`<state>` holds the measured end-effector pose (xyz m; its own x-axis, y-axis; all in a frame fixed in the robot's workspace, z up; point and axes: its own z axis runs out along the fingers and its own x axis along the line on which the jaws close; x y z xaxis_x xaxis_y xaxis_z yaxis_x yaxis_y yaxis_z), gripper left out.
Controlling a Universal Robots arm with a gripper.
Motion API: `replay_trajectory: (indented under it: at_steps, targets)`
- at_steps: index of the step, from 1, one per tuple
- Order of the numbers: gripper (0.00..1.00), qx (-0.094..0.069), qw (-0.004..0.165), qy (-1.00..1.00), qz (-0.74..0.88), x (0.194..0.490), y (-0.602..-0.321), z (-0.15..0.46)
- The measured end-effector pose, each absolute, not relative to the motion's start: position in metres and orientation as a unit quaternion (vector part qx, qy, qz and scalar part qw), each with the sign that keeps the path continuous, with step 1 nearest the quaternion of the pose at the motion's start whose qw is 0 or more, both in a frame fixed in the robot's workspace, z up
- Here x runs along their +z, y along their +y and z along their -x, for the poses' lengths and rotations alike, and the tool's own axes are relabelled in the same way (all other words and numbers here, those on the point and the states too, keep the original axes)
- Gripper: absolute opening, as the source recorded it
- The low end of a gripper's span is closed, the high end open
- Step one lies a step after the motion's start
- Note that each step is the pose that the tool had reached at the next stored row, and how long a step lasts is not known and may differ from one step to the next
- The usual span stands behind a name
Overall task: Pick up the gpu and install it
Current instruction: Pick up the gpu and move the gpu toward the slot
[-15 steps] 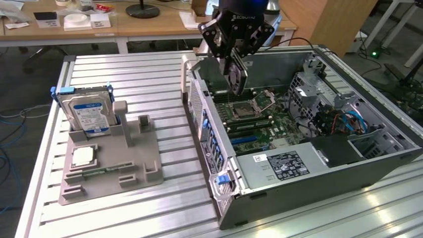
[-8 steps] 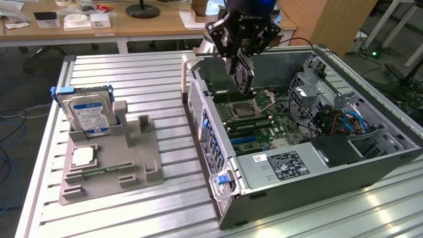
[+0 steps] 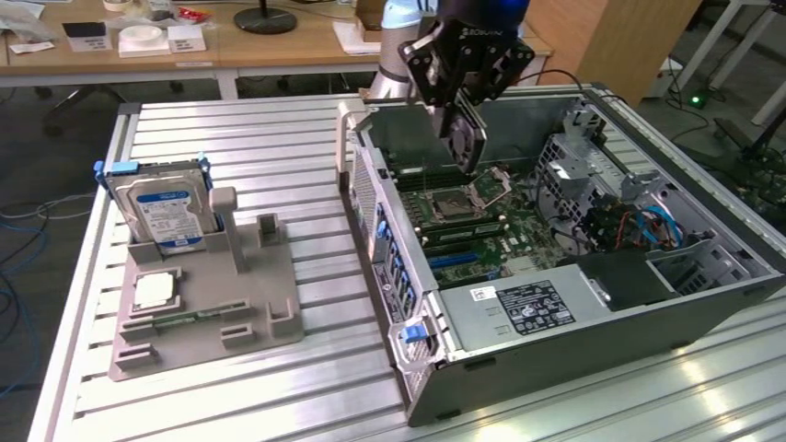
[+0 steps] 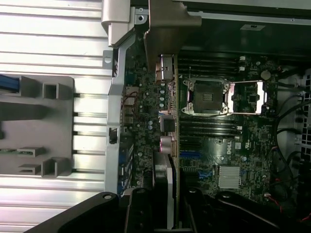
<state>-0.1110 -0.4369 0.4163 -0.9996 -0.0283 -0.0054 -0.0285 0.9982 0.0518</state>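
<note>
My gripper (image 3: 463,109) hangs over the open computer case (image 3: 687,285) and is shut on the gpu (image 3: 465,145), a thin dark card held on edge and pointing down. The card's lower end floats above the motherboard (image 3: 491,244), close to the open processor socket (image 3: 457,200). In the wrist view the gpu (image 4: 166,121) runs edge-on away from the gripper (image 4: 167,209), with its metal end bracket (image 4: 165,29) at the far end near the case's rear wall. Beside it lies the processor socket (image 4: 206,97).
A grey holder (image 3: 209,308) lies on the slatted table (image 3: 294,147) at the exterior view's left. It carries an upright blue-labelled hard drive (image 3: 166,210) and a small square processor chip (image 3: 154,291). Cables and drive cages (image 3: 614,198) fill the case's right side.
</note>
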Motion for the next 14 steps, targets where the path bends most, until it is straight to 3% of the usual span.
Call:
replay_trajectory:
  at_steps: [14]
  targets:
    - [0.28, 0.026, 0.002, 1.000, 0.014, 0.416, -0.437, 0.079]
